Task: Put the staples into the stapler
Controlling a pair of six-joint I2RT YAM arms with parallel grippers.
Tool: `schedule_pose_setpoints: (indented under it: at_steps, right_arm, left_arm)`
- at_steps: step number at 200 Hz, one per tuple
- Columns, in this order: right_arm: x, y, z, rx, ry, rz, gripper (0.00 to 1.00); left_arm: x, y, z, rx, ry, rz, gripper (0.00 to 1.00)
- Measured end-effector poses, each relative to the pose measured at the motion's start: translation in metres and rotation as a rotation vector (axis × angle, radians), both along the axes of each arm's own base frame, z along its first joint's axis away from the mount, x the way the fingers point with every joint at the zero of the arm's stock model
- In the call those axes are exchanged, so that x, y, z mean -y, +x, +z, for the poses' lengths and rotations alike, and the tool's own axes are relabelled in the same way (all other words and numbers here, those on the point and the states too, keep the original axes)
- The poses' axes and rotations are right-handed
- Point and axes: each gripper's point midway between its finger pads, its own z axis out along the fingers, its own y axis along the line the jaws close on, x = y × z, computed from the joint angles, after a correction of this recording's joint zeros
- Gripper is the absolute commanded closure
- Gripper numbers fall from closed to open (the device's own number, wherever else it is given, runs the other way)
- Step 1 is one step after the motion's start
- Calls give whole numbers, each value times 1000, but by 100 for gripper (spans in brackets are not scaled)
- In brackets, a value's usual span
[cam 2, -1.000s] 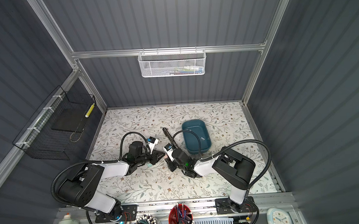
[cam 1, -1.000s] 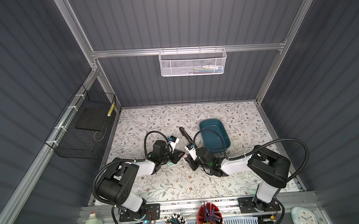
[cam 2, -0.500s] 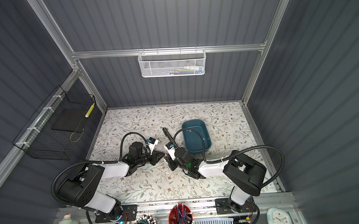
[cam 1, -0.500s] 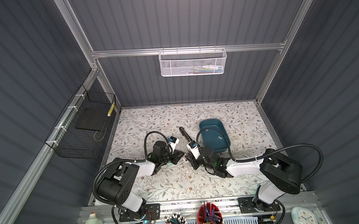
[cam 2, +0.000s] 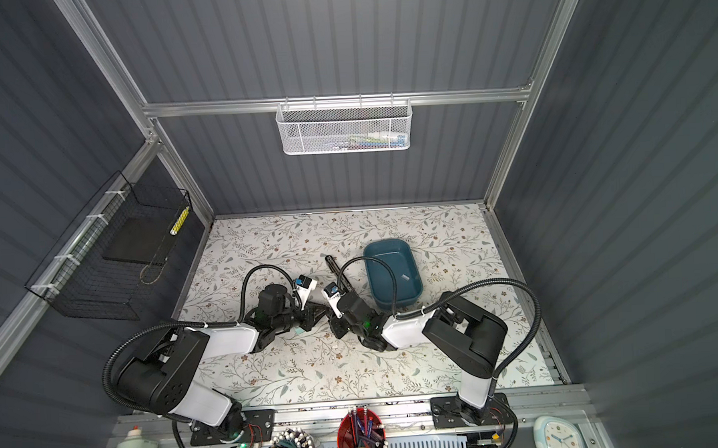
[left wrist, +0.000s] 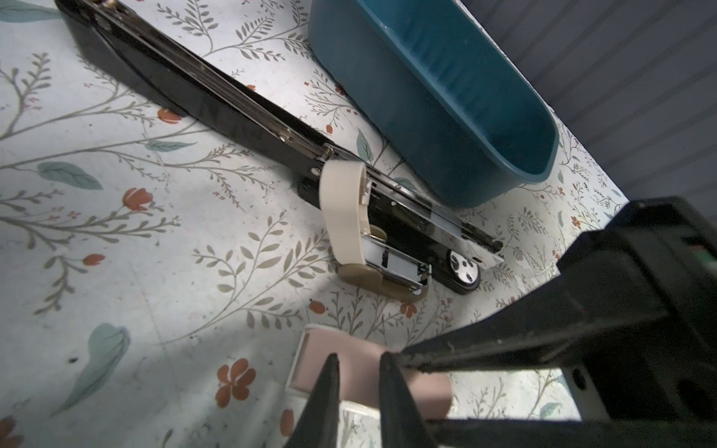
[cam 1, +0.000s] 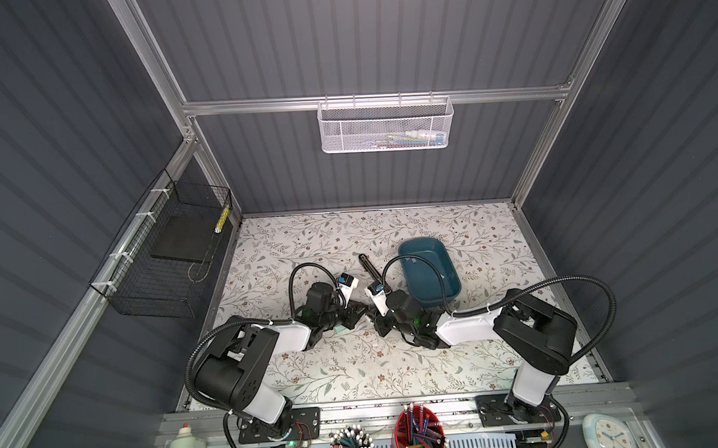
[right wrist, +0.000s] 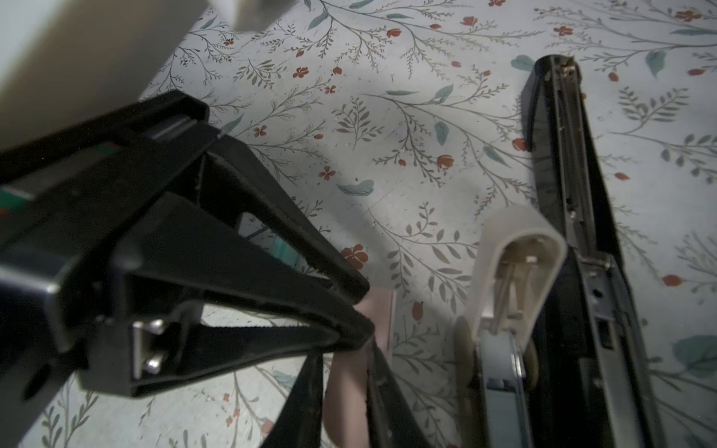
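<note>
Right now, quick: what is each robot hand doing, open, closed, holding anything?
Left hand: part shut, fingers in front of the small pink object.
Right hand: fingers either side of the same pink object; whether it grips cannot be told.

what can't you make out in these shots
- staples: one grey speck in the teal tray, top view; too small to count
- pink item: both wrist views; jaws and the frame edge hide most
- right gripper: jaws straddle it; clamped or not unclear
- cream stapler channel: blurred, right wrist view
</note>
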Motion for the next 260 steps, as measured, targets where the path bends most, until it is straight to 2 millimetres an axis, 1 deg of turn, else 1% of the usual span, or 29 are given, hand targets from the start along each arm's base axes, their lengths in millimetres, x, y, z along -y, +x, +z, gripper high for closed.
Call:
schedule_pose_setpoints:
  at_steps: [28, 107, 128, 146, 175, 192, 210, 219, 236, 260]
  right_arm:
    - [2, -2, -7, -13, 11, -19, 77]
    - [0, 6, -12, -3, 108, -85, 79]
    - [3, 6, -14, 2, 135, -98, 79]
    - [8, 4, -20, 2, 139, -118, 80]
    - [7, 3, -19, 23, 153, -138, 79]
    - [7, 3, -19, 31, 154, -145, 77]
    - [7, 4, -16, 31, 138, -149, 76]
    - [6, 5, -14, 28, 122, -149, 72]
    - [7, 5, -11, 19, 65, -142, 70]
    - [8, 4, -2, 18, -5, -122, 68]
  left_arm:
    - [-1, -1, -1, 9, 3, 7, 77]
    - [-4, 6, -8, 35, 22, 43, 77]
    - [-2, 6, -8, 44, 19, 41, 77]
    - [1, 5, -6, 50, 15, 34, 77]
    - [1, 5, -6, 53, 14, 33, 77]
    - [1, 6, -6, 53, 14, 34, 77]
    - [1, 6, -7, 51, 17, 36, 73]
    - [0, 6, -8, 49, 22, 40, 70]
    - [-1, 7, -9, 34, 36, 46, 68]
    - [0, 8, -3, 19, 53, 48, 62]
